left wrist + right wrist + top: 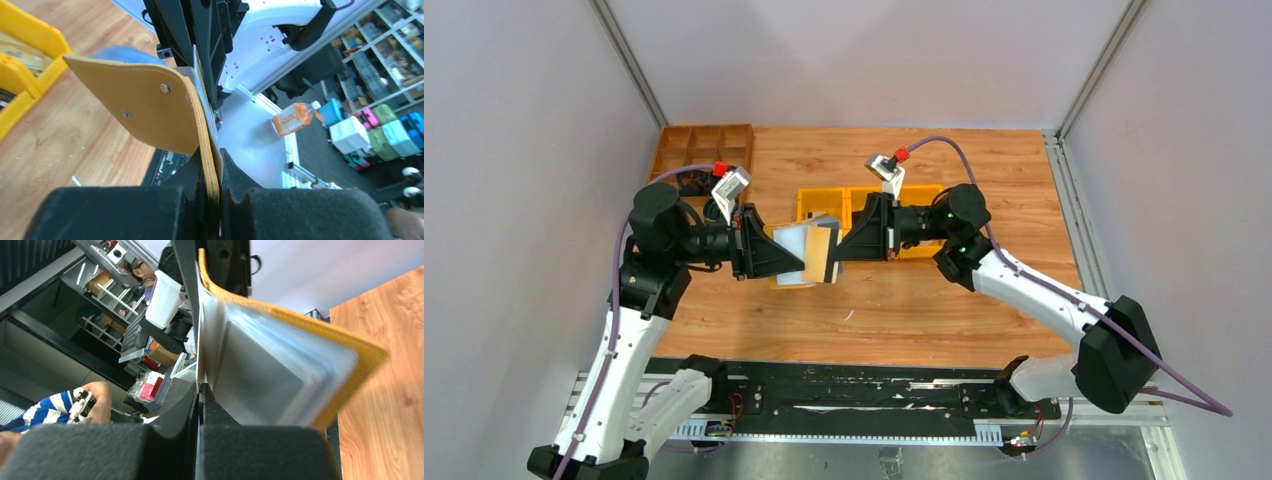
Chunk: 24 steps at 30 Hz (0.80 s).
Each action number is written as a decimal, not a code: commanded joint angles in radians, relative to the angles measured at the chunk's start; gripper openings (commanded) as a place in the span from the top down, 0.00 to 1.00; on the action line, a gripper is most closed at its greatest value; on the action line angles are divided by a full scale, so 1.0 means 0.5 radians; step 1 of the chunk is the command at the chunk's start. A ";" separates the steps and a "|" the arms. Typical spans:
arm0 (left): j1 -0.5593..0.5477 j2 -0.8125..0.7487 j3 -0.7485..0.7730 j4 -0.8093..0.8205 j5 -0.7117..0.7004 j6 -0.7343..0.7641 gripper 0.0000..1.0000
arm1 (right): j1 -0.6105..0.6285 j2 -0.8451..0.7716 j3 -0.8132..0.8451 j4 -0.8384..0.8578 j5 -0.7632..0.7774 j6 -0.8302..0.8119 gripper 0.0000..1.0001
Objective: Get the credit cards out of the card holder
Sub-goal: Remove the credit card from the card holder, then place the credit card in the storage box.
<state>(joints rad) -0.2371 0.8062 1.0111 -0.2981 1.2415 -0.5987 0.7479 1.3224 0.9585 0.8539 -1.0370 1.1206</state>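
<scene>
card holder [150, 110] held mid-air; left jaws clamped on its cover, right jaws on pale inner sheet [260, 370].

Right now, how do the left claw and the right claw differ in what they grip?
The left claw is shut on the card holder's mustard cover; the right claw is shut on a thin pale sheet inside it, card or sleeve I cannot tell. The left claw reaches in from the left, the right claw from the right. Both are shut, holding the card holder above the table.
</scene>
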 commanded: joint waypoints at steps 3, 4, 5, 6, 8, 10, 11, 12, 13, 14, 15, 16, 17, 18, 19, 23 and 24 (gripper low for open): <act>0.000 0.040 0.348 -0.693 -0.352 0.829 1.00 | -0.280 -0.146 -0.092 0.097 -0.157 0.174 1.00; -0.001 0.057 0.387 -0.789 -0.417 0.936 1.00 | -0.319 -0.164 -0.100 0.074 -0.175 0.173 1.00; -0.001 0.068 0.414 -0.848 -0.475 0.986 1.00 | -0.358 -0.186 -0.107 0.013 -0.185 0.147 1.00; -0.001 0.071 0.435 -0.904 -0.563 1.084 1.00 | -0.399 -0.208 -0.108 -0.112 -0.189 0.089 1.00; -0.001 0.073 0.468 -0.986 -0.719 1.221 1.00 | -0.500 -0.255 -0.074 -0.573 -0.176 -0.159 1.00; -0.001 0.069 0.493 -1.070 -0.840 1.393 1.00 | -0.630 -0.300 0.017 -1.283 -0.036 -0.593 1.00; -0.001 0.064 0.503 -1.109 -0.868 1.457 1.00 | -0.696 -0.310 0.071 -1.629 0.097 -0.811 1.00; -0.001 0.063 0.512 -1.147 -0.909 1.521 1.00 | -0.754 -0.299 0.135 -1.929 0.243 -1.004 1.00; -0.001 0.063 0.521 -1.179 -0.928 1.569 1.00 | -0.840 -0.278 0.197 -2.148 0.444 -1.130 1.00; -0.001 0.058 0.523 -1.216 -0.939 1.612 1.00 | -0.902 -0.252 0.222 -2.289 0.581 -1.245 1.00; -0.001 0.055 0.521 -1.237 -0.943 1.649 1.00 | -0.960 -0.215 0.238 -2.392 0.666 -1.289 1.00; -0.001 0.052 0.522 -1.254 -0.948 1.683 1.00 | -1.020 -0.178 0.235 -2.430 0.733 -1.319 1.00; -0.001 0.046 0.522 -1.270 -0.951 1.716 1.00 | -1.062 -0.140 0.239 -2.483 0.848 -1.365 1.00; -0.001 0.042 0.523 -1.281 -0.951 1.731 1.00 | -1.082 -0.093 0.255 -2.543 0.995 -1.423 1.00; -0.001 0.040 0.524 -1.291 -0.948 1.738 1.00 | -1.106 -0.040 0.270 -2.567 1.087 -1.463 1.00; -0.001 0.024 0.533 -1.310 -0.887 1.752 1.00 | -1.149 0.284 0.396 -2.616 1.267 -1.585 1.00; -0.001 0.019 0.534 -1.309 -0.866 1.753 1.00 | -1.149 0.365 0.447 -2.637 1.328 -1.610 1.00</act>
<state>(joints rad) -0.2375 0.8375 1.2400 -0.9535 0.7788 0.2256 0.1883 1.3945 1.1038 -0.3283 -0.5503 0.4446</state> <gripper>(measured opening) 0.079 0.006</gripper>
